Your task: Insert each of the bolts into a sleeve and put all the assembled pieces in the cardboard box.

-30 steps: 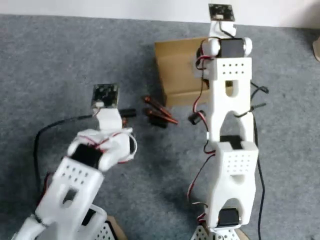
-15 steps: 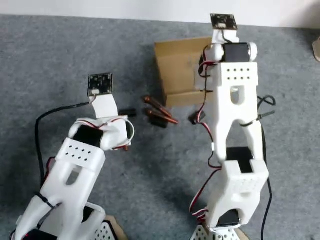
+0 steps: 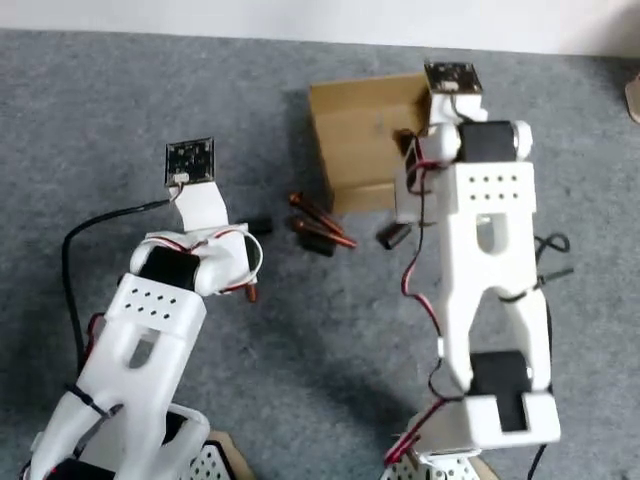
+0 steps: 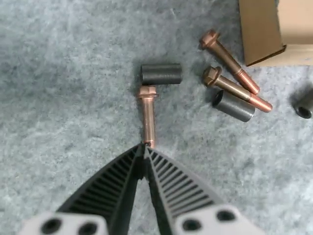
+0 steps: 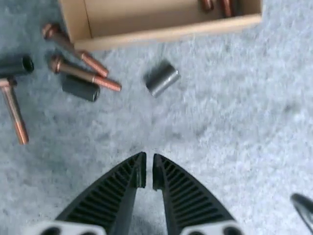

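My left gripper (image 4: 145,148) is shut, its tips right at the threaded end of a copper bolt (image 4: 147,117) lying on the carpet. A black sleeve (image 4: 161,73) lies crosswise just past that bolt's head. Two more bolts (image 4: 229,61) (image 4: 237,89) and a dark sleeve (image 4: 234,105) lie beside the cardboard box (image 4: 259,29). My right gripper (image 5: 148,164) is shut with nothing in it, hovering over bare carpet short of a grey sleeve (image 5: 162,77) and the box (image 5: 161,32). Copper pieces (image 5: 215,5) lie inside the box.
From above, the cardboard box (image 3: 350,130) sits at the back centre, with the bolts (image 3: 320,222) and a sleeve (image 3: 393,235) just in front of it. Grey carpet stretches open to the left and in front. Both arm bases stand at the near edge.
The right arm has drawn back from over the box toward its base. The left arm's wrist has shifted slightly left and away.
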Motion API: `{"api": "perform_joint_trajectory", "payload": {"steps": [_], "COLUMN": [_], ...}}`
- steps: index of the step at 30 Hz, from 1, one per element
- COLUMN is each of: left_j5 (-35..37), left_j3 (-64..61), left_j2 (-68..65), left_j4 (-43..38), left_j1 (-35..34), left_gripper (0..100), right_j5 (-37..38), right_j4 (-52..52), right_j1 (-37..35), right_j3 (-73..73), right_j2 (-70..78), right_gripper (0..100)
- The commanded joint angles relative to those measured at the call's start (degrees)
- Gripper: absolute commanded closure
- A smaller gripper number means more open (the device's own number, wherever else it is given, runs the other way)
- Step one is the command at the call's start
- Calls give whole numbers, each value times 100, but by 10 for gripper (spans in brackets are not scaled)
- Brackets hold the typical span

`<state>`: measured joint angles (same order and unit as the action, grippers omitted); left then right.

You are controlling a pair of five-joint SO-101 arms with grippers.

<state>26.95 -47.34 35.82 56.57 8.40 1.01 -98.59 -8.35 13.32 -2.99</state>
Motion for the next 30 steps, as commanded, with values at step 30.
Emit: {"api": "perform_joint_trajectory", "payload": {"steps": [30], "left_j5": [-88], "left_j3": [813], "left_j2": [-2149], "left_j4": [53], "left_j1": [-136], "left_gripper": [867], "right_j5": [352], "right_j4": [998], "right_j1": [-567], "right_j3": [-4778], "right_j2": [-4769], "right_gripper": [864]}}
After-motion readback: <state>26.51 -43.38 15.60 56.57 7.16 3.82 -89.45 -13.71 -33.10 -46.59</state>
